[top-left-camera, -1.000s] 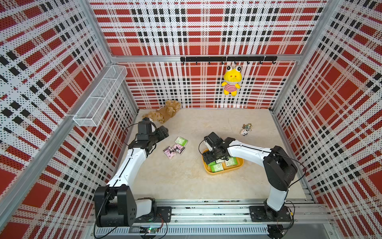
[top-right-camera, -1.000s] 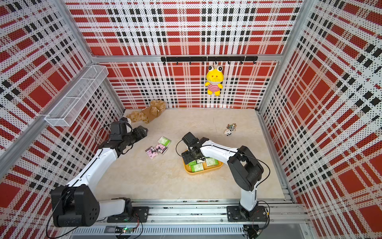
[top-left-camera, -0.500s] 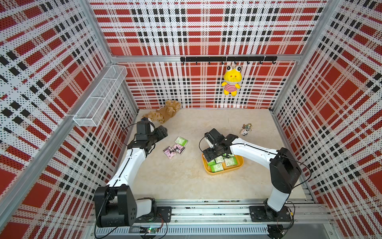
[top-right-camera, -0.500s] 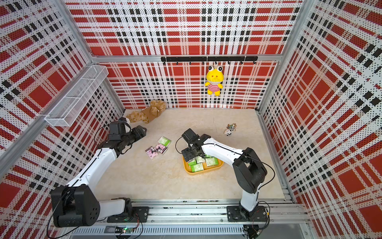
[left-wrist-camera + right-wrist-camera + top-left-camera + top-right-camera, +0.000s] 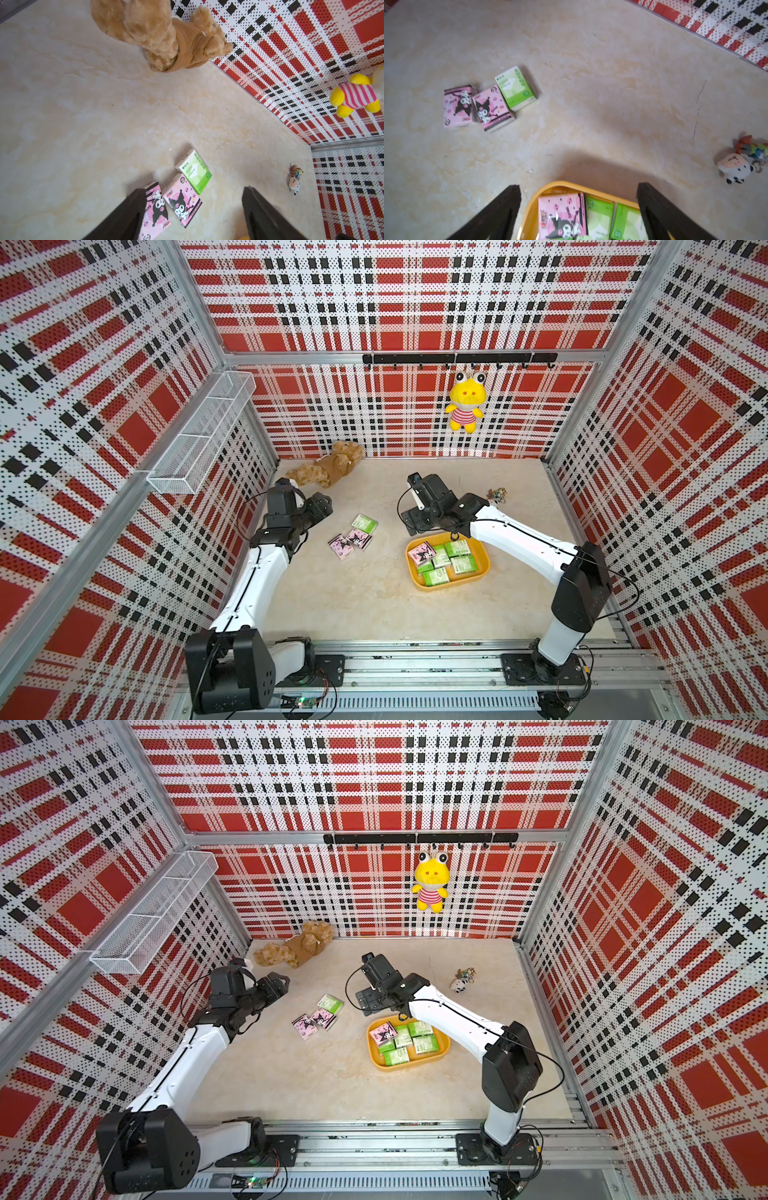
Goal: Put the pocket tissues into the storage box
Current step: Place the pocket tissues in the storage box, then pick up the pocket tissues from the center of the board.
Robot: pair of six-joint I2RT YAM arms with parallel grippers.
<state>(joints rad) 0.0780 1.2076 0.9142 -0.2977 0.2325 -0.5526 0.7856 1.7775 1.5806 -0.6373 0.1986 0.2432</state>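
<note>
The storage box, a shallow yellow tray (image 5: 441, 588) (image 5: 409, 1067), lies right of centre and holds several pocket tissues: one pink pack (image 5: 421, 552) (image 5: 560, 216) and green ones (image 5: 457, 549). Three more packs lie on the floor to its left: a green one (image 5: 365, 524) (image 5: 195, 170) and two pink ones (image 5: 358, 539) (image 5: 340, 546). My right gripper (image 5: 409, 520) (image 5: 579, 186) hovers open and empty over the tray's far left rim (image 5: 529, 205). At the left, my left gripper (image 5: 322, 506) (image 5: 194, 190) is open and empty, raised and pointing at the floor packs.
A brown plush bear (image 5: 328, 466) lies at the back left. A small keychain toy (image 5: 459, 984) (image 5: 735, 166) sits at the back right. A yellow frog plush (image 5: 465, 406) hangs on the back wall. A white wire basket (image 5: 199, 435) is fixed to the left wall.
My right gripper has lifted out of the tray toward the back and opened wider, and the pink pack now lies uncovered in the tray. The left arm has barely moved.
</note>
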